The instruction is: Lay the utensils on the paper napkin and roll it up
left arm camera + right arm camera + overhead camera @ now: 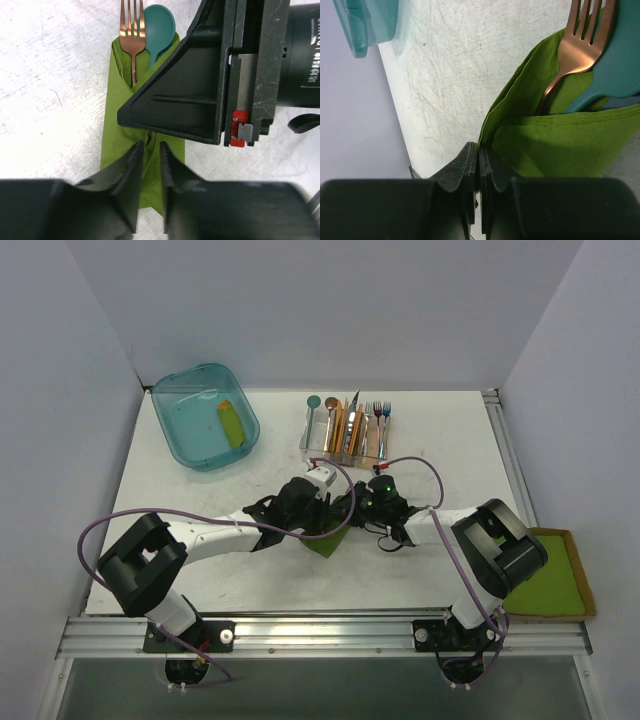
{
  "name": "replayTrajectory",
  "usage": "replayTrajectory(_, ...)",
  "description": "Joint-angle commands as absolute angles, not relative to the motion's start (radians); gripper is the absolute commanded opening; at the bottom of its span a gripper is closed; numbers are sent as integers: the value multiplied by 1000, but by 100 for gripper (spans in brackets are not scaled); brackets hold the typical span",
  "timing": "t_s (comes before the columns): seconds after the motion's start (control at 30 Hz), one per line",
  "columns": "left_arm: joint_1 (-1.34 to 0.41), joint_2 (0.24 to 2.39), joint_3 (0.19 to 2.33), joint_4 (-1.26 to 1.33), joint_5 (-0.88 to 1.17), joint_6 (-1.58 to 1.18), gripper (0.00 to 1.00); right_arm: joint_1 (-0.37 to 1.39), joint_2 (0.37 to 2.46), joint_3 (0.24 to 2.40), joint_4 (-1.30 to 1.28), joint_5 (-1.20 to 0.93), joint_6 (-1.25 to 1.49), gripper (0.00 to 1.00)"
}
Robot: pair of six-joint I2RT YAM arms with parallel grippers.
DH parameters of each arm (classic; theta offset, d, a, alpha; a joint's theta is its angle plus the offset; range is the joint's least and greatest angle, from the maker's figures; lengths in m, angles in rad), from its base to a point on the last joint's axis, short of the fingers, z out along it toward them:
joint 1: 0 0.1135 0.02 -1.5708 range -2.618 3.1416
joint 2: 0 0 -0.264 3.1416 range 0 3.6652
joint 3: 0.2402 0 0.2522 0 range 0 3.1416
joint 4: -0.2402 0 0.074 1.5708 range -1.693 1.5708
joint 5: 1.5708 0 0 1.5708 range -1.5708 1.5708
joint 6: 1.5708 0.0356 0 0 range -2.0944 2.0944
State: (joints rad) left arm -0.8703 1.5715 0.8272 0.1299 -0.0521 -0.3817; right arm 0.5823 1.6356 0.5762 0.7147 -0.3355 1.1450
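Fork (131, 42) and spoon (160, 25) handles hidden inside folded green napkin (117, 130), heads poking out; left gripper (150, 147) narrowly parted over napkin, right gripper (478, 150) closed at its edge, hold unclear.

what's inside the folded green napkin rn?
Sticking out the top of the lime-green paper napkin: the tines of a copper-coloured metal fork and the bowl of a teal plastic spoon. Their handles are covered by the folds.
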Motion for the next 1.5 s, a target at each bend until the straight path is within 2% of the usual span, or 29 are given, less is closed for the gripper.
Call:
replayTrajectory(0.0, -877, 1500, 816, 190, -66, -373, 31, 581, 1647, 595, 733, -337, 1144, 3)
replayTrajectory(0.17, -877, 1422, 802, 144, -106, -341, 55, 580, 1640, 588, 733, -334, 1143, 0)
replayTrajectory(0.2, -877, 1411, 799, 131, -115, -333, 69, 580, 1638, 588, 733, -336, 1140, 1)
replayTrajectory(0.27, -877, 1385, 796, 94, -136, -310, 86, 578, 1632, 591, 732, -337, 1135, 1)
replayTrajectory(0.33, -879, 1378, 787, 75, -147, -298, 97, 578, 1628, 592, 723, -337, 1126, 1)
replayTrajectory(0.47, -884, 1388, 761, 55, -170, -281, 94, 575, 1617, 597, 709, -337, 1114, 0)
replayTrajectory(1.47, -911, 1615, 755, 127, -184, -311, 97, 554, 1542, 600, 600, -327, 1043, 0)
